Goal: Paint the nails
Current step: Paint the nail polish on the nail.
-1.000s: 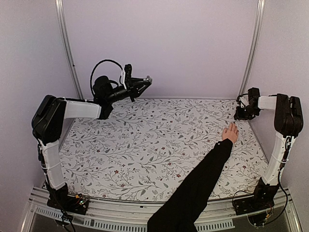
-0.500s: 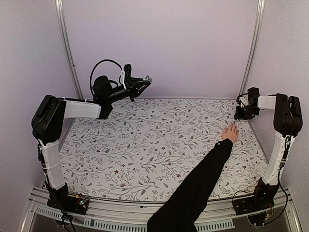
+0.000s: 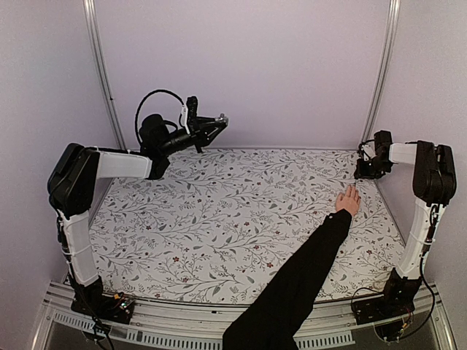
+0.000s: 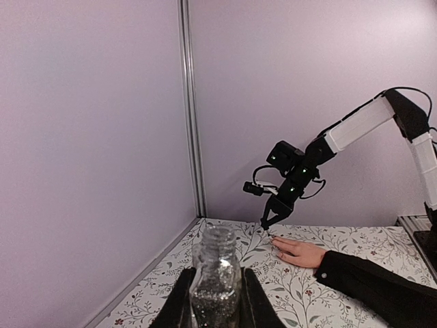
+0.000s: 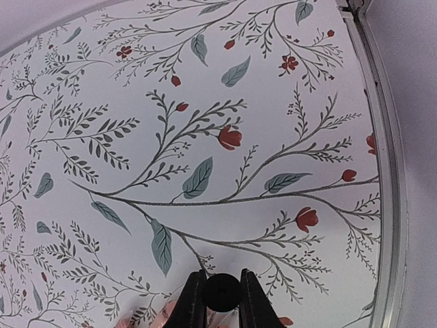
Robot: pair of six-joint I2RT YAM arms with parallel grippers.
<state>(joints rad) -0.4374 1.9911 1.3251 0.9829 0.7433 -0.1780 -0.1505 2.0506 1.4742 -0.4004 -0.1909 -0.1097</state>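
Item: bare human hand (image 3: 348, 200), palm down on the floral tablecloth (image 3: 219, 219), at the right side of the table towards the far edge; black sleeve (image 3: 292, 284) running to it from the near edge at centre. Long axis of forearm and hand lay diagonal, near centre to far right; the fingers pointed at the far edge, slightly right. The nails (image 3: 354, 189) sat at the far end of the hand, too small to make out singly.

Item: right gripper (image 3: 360, 173), low over the far right corner, just beyond the fingertips; whether it touched them could not be told. Jaws closed on a small round black cap (image 5: 222, 290), seen end-on in the wrist view.

Item: left gripper (image 3: 219, 121), raised above the far left of the table near the back wall, well apart from the hand. Jaws closed on an uncapped clear bottle (image 4: 217, 277) with glittery contents; the bottle stood upright between the fingers, its open neck uppermost.
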